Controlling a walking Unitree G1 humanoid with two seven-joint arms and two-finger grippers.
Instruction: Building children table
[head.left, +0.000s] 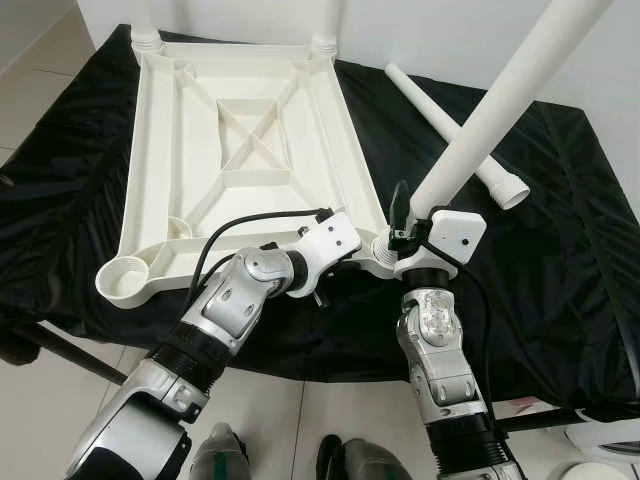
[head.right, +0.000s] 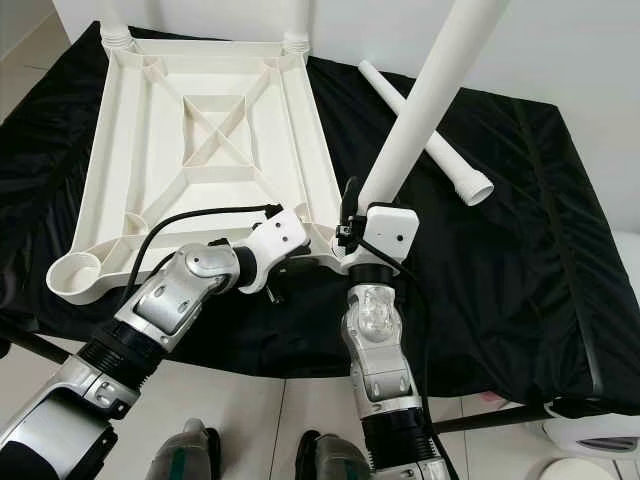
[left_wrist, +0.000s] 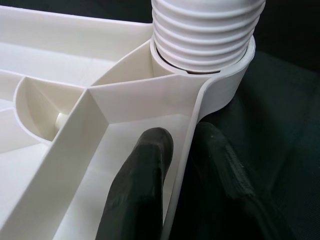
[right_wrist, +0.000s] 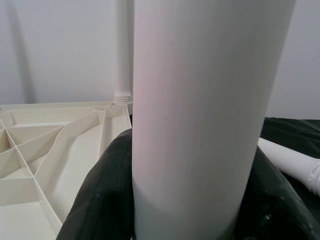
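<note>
At tabletop's 5 o'clock socket (head.left: 385, 252) | right hand (head.left: 405, 232) clamps table leg (head.left: 490, 125) | left hand (left_wrist: 192, 150) pinches tabletop rim (left_wrist: 192, 107) | keep leg square, twist threads home

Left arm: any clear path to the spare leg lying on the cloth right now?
Probably not. The left gripper is clamped on the tabletop rim, and the upright leg held by the right gripper stands between it and the spare leg.
</note>
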